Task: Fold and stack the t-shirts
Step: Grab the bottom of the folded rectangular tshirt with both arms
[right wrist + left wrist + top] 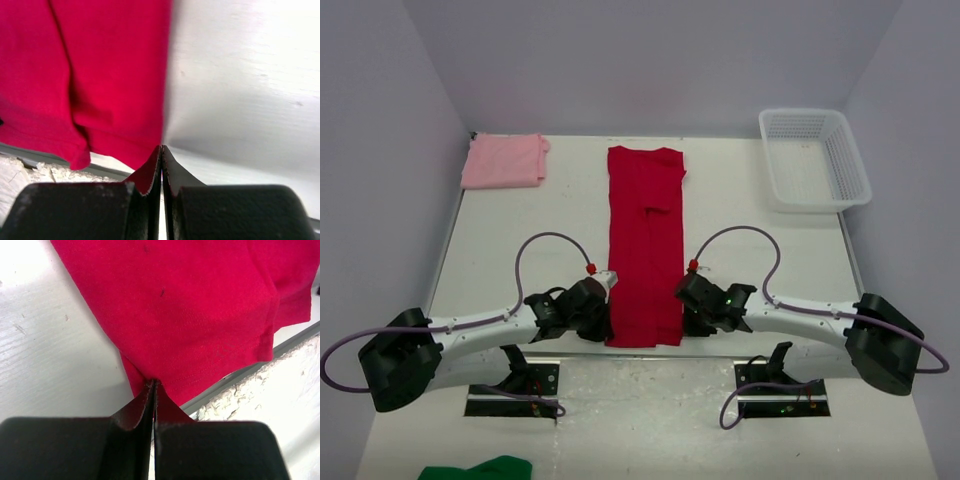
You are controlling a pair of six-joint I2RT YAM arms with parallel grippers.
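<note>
Flat crimson t-shirt (pixel 645 245), long narrow strip; pink t-shirt (pixel 503 162), folded rectangle

blocked: basket (pixel 770 160) far right, pink t-shirt (pixel 504 161) far left | passable: table (pixel 570 200) between

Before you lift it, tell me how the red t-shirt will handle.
Likely floppy: the red t-shirt lies flat and puckers at the left claw. Probably light; should sag between that and the right claw. Folded layers may slip apart.
</note>
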